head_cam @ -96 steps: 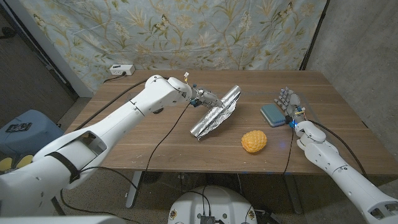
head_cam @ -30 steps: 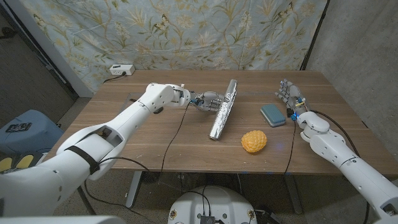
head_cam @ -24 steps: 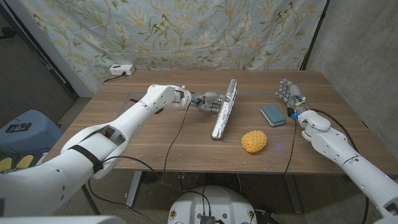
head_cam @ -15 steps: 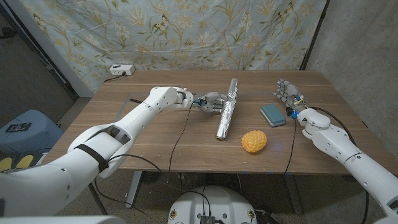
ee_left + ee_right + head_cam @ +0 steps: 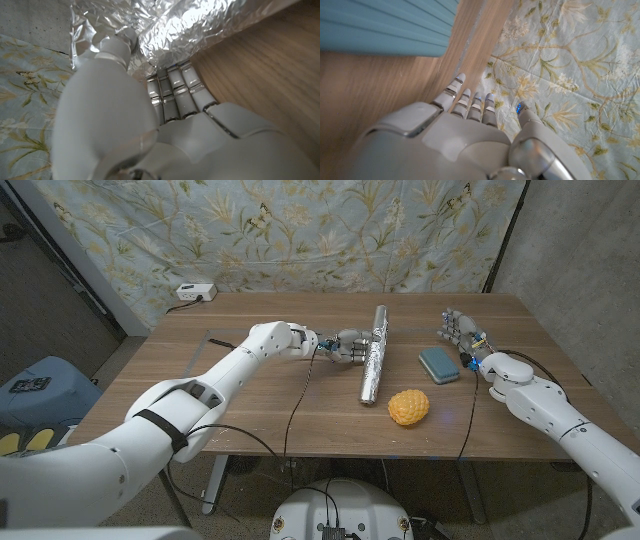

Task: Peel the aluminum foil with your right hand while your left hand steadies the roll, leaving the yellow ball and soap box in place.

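The aluminum foil roll [image 5: 375, 352] lies mid-table, running almost straight from far to near, its crinkled wrap wound around it. My left hand [image 5: 351, 345] grips it from the left near its middle. In the left wrist view the fingers [image 5: 175, 92] reach under the foil [image 5: 200, 25] with the thumb on top. The yellow ball [image 5: 408, 406] sits just right of the roll's near end. The teal soap box [image 5: 438, 363] lies farther right. My right hand [image 5: 458, 332] stands open beside the box's far right corner, holding nothing; the right wrist view shows its fingers [image 5: 470, 105] extended near the box [image 5: 385, 25].
A white power strip [image 5: 197, 291] sits at the table's far left edge. A thin black cable [image 5: 290, 405] trails from my left wrist over the near edge. A blue chair [image 5: 30, 385] stands off the table's left side.
The loose foil sheet seen 3.2 s ago is wound onto the roll. My left hand has swung the roll from a slant to nearly straight and moved it right. The right hand edged farther back.
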`<move>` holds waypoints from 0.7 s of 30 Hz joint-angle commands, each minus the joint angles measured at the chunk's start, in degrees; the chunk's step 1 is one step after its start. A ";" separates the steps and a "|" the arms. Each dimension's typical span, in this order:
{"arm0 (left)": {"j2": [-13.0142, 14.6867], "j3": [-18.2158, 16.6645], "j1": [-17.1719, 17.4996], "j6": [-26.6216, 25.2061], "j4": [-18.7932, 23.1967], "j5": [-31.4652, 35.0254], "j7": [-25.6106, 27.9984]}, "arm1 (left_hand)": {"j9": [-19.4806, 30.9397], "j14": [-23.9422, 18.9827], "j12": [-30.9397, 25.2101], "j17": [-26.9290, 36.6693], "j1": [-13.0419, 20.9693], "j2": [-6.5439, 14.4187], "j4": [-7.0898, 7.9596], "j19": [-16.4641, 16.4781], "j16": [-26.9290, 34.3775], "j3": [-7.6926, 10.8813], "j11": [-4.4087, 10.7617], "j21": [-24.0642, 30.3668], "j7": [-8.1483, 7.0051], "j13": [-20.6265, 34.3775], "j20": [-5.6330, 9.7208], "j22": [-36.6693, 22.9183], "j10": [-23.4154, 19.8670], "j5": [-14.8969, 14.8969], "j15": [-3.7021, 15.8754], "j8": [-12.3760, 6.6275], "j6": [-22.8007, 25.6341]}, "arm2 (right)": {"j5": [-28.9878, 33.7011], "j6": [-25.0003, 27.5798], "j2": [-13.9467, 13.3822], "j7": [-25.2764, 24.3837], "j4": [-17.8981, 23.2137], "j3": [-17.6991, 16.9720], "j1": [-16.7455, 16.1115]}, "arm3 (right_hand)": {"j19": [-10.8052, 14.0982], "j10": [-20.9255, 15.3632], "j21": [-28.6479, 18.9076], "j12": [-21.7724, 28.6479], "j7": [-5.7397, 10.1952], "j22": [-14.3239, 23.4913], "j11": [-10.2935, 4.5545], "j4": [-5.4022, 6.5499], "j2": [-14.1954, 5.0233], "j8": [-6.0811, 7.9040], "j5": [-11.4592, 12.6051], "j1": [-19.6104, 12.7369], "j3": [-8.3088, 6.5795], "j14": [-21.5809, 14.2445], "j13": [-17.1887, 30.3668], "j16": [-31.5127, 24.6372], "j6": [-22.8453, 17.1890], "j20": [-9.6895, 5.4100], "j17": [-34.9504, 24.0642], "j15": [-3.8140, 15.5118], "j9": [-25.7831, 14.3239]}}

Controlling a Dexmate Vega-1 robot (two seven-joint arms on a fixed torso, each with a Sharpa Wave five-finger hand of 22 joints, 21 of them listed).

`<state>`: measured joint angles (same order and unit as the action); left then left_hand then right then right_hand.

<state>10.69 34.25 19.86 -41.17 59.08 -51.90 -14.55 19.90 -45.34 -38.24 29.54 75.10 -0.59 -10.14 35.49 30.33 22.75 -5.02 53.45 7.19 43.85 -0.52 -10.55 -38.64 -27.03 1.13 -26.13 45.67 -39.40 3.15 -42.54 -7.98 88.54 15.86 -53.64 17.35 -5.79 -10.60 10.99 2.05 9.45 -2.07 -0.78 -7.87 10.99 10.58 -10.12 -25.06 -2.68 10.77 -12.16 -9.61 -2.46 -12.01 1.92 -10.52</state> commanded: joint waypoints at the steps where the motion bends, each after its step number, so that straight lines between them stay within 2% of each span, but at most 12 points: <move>1: -1.41 -2.14 0.95 -2.52 0.57 -2.55 2.18 | 1.61 -7.23 0.32 0.29 -0.09 2.74 0.84 -0.11 0.06 0.98 8.79 0.44 -4.11 0.20 0.07 -0.13 -9.93 -5.89 7.12 -4.55 10.08 | 0.18 2.12 -1.30 0.61 1.50 0.57 -0.06 | 0.05 0.18 -0.28 0.04 -0.13 0.20 0.01 0.37 -1.23 0.09 0.15 -0.18 -0.01 0.06 0.13 -0.13 -0.04 -2.28 -0.08 1.76 -0.27; 21: 1.04 -8.96 7.90 -6.88 7.35 -12.36 10.69 | 1.73 -6.96 1.65 0.27 -0.44 2.95 1.01 -0.54 -0.68 0.89 8.79 0.80 -3.78 -0.74 0.07 -0.01 -10.01 -6.29 7.39 -4.36 9.80 | 1.15 8.00 -3.10 2.17 3.71 2.85 3.60 | 0.04 0.11 -0.28 0.08 -0.14 0.20 0.14 0.25 -1.28 0.13 0.15 -0.36 -0.03 -0.01 0.13 -0.17 -0.11 -2.22 -0.05 1.78 -0.27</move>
<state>10.72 28.54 24.46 -46.30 63.71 -59.31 -7.76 19.90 -45.34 -36.89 29.67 75.10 -0.59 -10.13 35.48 29.77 22.74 -4.81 53.86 7.21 43.12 -0.52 -10.35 -39.23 -27.04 1.13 -26.13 45.68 -38.70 8.07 -44.46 -6.47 90.72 17.73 -51.70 17.35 -5.79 -10.60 10.99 2.05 9.45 -2.07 -0.78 -7.87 10.98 10.58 -10.12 -25.06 -2.69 10.77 -12.16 -9.61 -2.46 -12.01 1.92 -10.52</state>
